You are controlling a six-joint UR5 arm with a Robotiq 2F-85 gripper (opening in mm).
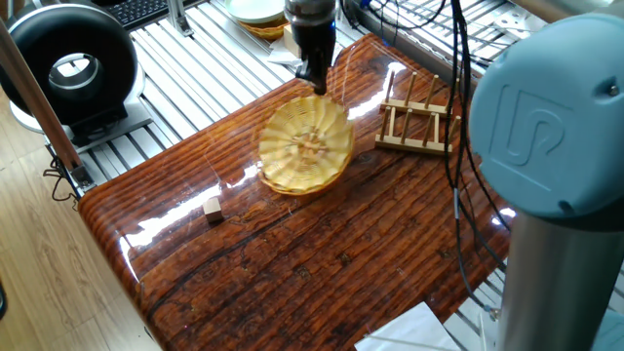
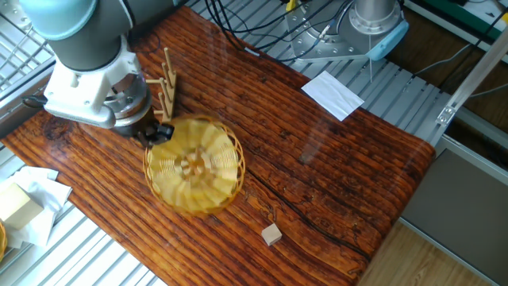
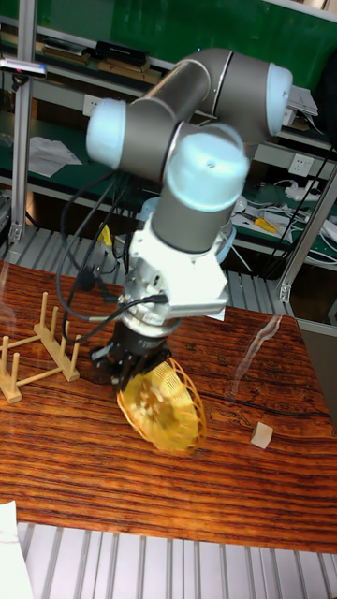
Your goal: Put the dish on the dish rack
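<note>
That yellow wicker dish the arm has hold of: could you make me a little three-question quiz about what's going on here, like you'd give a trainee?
1. True or false: the dish lies flat on the table.
2. Multiple choice: the gripper holds the dish by (A) its centre, (B) its rim, (C) nothing, the jaws are open.
3. Fill in: the dish rack holds ___ dishes.

Key
1. False: it hangs tilted, gripped at one edge.
2. B.
3. No dishes; its pegs stand bare. A small wooden block lies apart near the table's edge.
</note>
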